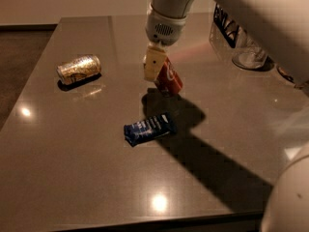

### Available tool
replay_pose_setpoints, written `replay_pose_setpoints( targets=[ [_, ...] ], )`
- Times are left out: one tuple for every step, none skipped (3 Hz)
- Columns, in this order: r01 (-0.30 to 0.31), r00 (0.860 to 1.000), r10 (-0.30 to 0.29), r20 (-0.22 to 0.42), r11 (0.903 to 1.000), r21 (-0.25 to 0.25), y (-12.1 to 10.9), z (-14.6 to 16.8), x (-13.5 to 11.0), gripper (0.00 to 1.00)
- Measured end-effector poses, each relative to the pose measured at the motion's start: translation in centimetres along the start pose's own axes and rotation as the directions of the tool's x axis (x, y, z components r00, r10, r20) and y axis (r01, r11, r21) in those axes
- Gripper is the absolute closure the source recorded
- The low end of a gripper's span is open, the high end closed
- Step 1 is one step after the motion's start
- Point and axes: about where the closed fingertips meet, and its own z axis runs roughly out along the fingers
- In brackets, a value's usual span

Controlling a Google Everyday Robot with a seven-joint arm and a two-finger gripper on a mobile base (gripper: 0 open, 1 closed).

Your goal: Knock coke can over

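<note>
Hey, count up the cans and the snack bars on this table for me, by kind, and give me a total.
Cans: 2, the coke can, tilted, with the gripper against its upper left side, and the gold-and-silver can lying on its side.
Snack bars: 1, the dark blue wrapper.
Total: 3.

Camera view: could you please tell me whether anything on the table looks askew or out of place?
Yes. The coke can is tilted well off upright, with the gripper right at its upper left side. Further left, the gold can lies on its side. The snack bar lies flat and looks unremarkable.
</note>
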Motion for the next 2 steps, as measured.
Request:
replay_pose_setpoints(
  targets=[
    [0.051,0.995,-0.050,-0.092,0.9987,0.008,-0.4,1.1,0.1,0.88],
    [0.117,0.977,-0.113,-0.179,0.9930,0.015,-0.5,2.3,-0.3,0.64]
  ],
)
